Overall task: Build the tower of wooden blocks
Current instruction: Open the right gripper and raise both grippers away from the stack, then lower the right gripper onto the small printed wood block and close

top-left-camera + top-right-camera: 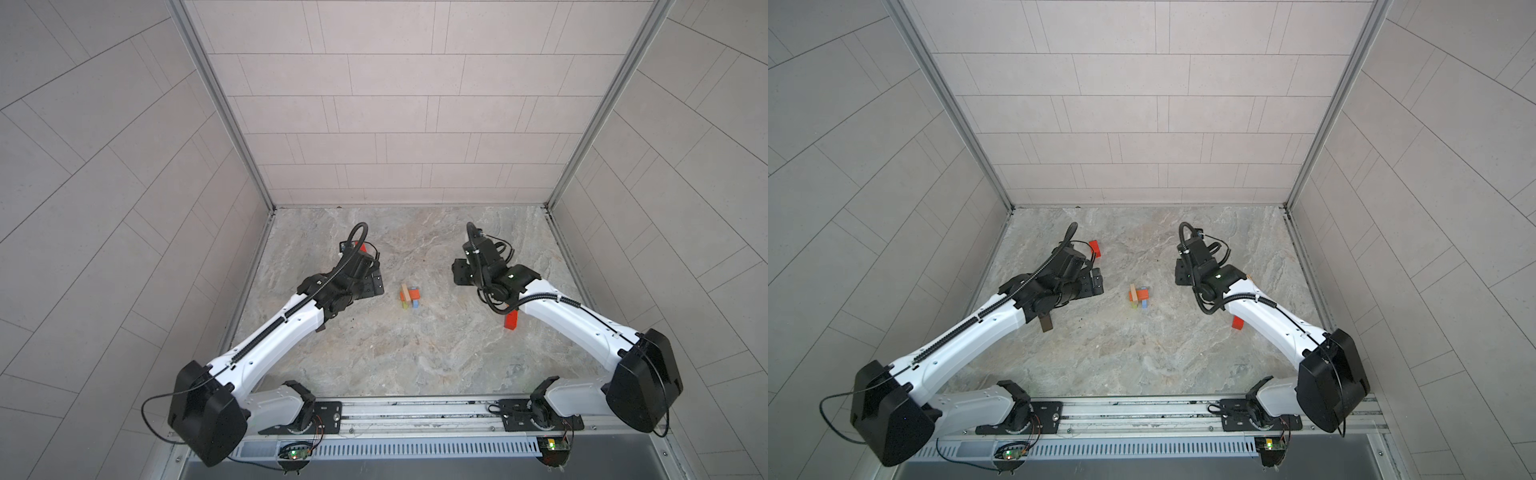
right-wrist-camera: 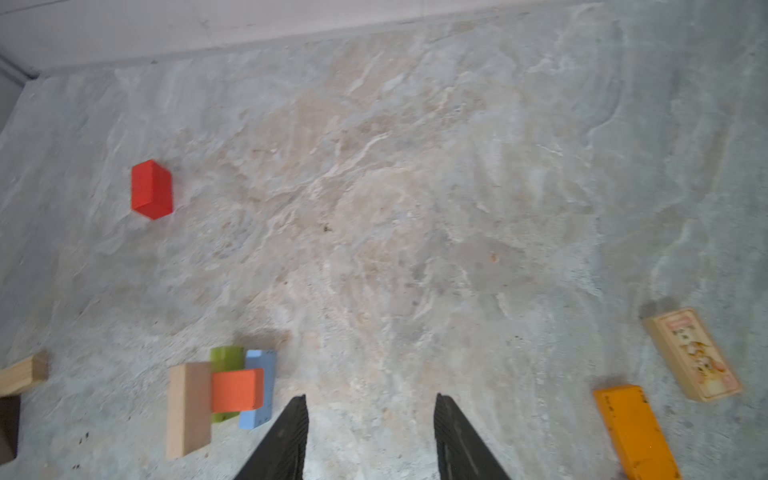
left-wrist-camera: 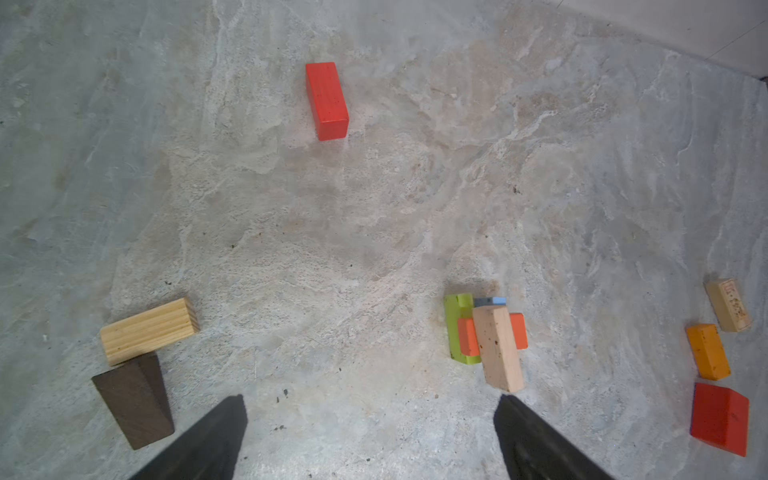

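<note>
**Item 1, the tower** (image 1: 410, 296): part-built. The lime green block (image 3: 451, 328) and light blue block (image 2: 269, 374) lie lowest, side by side. The orange-red block (image 2: 237, 388) lies crosswise on them. The tan block (image 3: 496, 349) is topmost and appears tilted and overhanging. Whether its low end touches the table cannot be told.

**Item 2, left gripper** (image 3: 371, 401): jaws wide apart and empty. It sits near the tower's left in both top views, not touching it.

**Item 3, right gripper** (image 2: 372, 399): jaws part-way apart and empty. It sits near the tower's right, clear of it.

**Loose stock, left of the tower:** pine block (image 3: 148, 330) touching dark brown block (image 3: 133, 401); red block (image 3: 327, 102) farther back.

**Loose stock, right of the tower:** orange block (image 2: 636, 432), printed block (image 2: 692, 353), second red block (image 3: 720, 417).

**Step, as judged:** between placements. The next move calls for fetching a loose block, perhaps after squaring the tan one, and setting it down gently.
</note>
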Robot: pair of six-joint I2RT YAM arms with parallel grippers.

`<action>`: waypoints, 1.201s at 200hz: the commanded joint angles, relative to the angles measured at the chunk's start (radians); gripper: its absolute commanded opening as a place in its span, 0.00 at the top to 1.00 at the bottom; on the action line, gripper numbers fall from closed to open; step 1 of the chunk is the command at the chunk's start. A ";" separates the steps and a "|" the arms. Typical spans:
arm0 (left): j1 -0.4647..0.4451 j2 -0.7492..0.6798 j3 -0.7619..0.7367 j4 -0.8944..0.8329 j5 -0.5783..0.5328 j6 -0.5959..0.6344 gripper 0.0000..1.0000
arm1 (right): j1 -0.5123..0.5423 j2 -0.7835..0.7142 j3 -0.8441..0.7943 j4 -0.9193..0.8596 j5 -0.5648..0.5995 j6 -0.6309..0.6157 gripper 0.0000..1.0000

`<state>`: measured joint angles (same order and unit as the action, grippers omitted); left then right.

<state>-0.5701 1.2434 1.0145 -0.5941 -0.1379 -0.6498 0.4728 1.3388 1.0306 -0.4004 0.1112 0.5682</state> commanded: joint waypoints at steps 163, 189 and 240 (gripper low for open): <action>-0.067 0.084 0.084 -0.035 0.045 0.029 0.00 | -0.696 0.334 -0.016 0.105 -0.347 -0.005 0.22; -0.068 0.078 0.078 -0.034 0.047 0.030 0.00 | -0.713 0.370 -0.012 0.127 -0.357 -0.007 0.23; -0.067 0.061 0.075 -0.034 0.041 0.031 0.00 | -0.731 0.402 -0.045 0.180 -0.426 0.004 0.24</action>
<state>-0.6353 1.3365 1.0946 -0.6254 -0.0795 -0.6300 -0.2535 1.7393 1.0039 -0.2554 -0.2764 0.5724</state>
